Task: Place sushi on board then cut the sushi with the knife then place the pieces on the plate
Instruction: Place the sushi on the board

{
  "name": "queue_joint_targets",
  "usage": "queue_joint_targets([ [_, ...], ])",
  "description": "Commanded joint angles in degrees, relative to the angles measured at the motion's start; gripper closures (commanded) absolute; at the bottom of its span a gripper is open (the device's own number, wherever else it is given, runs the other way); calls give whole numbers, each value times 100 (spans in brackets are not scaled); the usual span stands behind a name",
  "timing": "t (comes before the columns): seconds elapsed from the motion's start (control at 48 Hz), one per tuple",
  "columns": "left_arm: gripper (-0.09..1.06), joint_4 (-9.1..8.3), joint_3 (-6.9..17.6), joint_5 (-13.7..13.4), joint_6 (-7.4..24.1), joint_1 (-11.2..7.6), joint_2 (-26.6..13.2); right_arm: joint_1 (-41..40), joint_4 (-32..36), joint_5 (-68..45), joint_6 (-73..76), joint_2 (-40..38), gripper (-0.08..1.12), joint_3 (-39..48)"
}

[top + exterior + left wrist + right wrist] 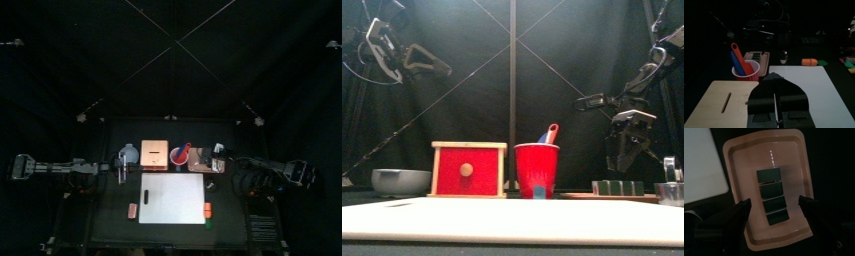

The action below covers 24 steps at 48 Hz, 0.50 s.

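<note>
The sushi roll point(772, 195), four dark green blocks in a row, lies on the pink tray point(764, 153) at the far right of the table, just past the far right corner of the white board point(174, 197). No piece is on the board.

The right gripper point(775, 201) hangs over the tray with its jaws spread wide, one on each side of the roll. It has hold of nothing (from the front its tips show above the blocks, not touching them).

The red cup point(537, 170) stands just left of the tray, with the blue knife point(736, 55) upright in it. Left of the cup sits the wooden box point(469, 170) with its red drawer front facing the near side, and left of that the bowl point(400, 181).

The left gripper point(774, 76) is raised high over the left side of the table, near the far left corner of the board. Its jaws are pressed together and it carries nothing.

A small orange toy point(207, 209) lies at the board's right edge, and another small toy point(132, 209) at its left edge.
</note>
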State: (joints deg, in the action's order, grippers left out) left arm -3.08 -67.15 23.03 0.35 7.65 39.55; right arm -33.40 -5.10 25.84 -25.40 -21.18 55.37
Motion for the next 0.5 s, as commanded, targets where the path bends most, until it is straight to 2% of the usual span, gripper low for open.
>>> queue_joint_targets([
  [0.021,97,0,97,53,0,18,-18,-246,-431,-18,-466,62,1,-158],
  [0.25,97,0,79,53,0,44,-9,-431,-1336,-26,-1485,527,1,-272],
  [0.5,97,0,53,53,-9,62,-18,-483,-1485,-132,-1723,984,1,-352],
])
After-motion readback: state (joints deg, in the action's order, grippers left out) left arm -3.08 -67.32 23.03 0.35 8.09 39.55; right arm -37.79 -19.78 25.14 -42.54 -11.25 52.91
